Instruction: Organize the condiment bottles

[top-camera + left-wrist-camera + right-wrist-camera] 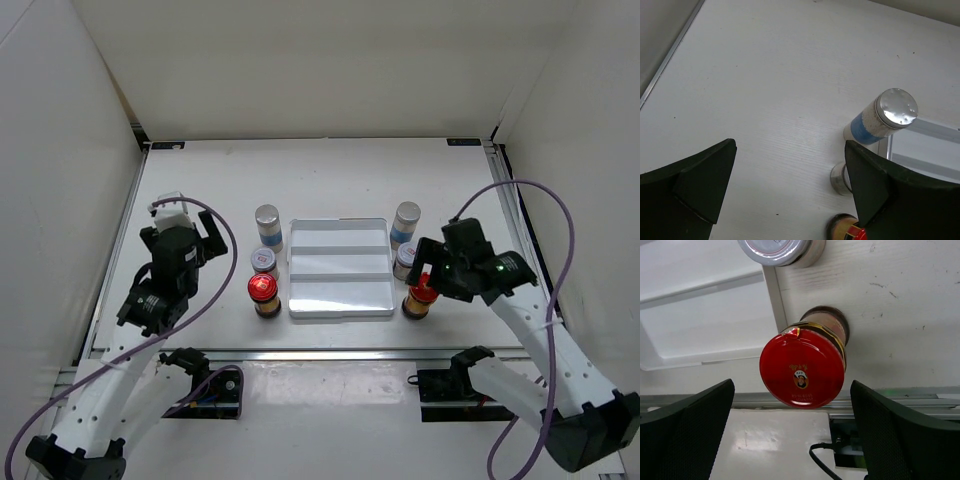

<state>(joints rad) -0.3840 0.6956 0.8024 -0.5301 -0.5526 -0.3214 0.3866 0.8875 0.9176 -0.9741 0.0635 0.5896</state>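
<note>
- at the lower right of the top view, the right fingers (690,435) are spread wide with nothing between them. they hang above the right red-capped bottle (802,371), and no contact shows.
- the step in hand looks like the reach for that bottle. i would centre the gap over the cap, which sits near the middle of the wrist frame, then come straight down and close on the amber body under the cap, not on the cap's edge.
- that bottle stands on the desk (200,180) just beside the lower right corner of the white tray (338,221). a short silver-capped bottle (405,260) is just above it in the frame, so the fingers should close along a line that misses both.
- it is upright: long axis vertical, red cap up toward the wrist camera, base on the desk.
- a tall silver-capped bottle (406,222) stands further up the frame, and three more bottles (263,260) line the tray's left side.
- at the left of the top view, the left fingers (890,195) are also apart and empty, over bare desk.
</note>
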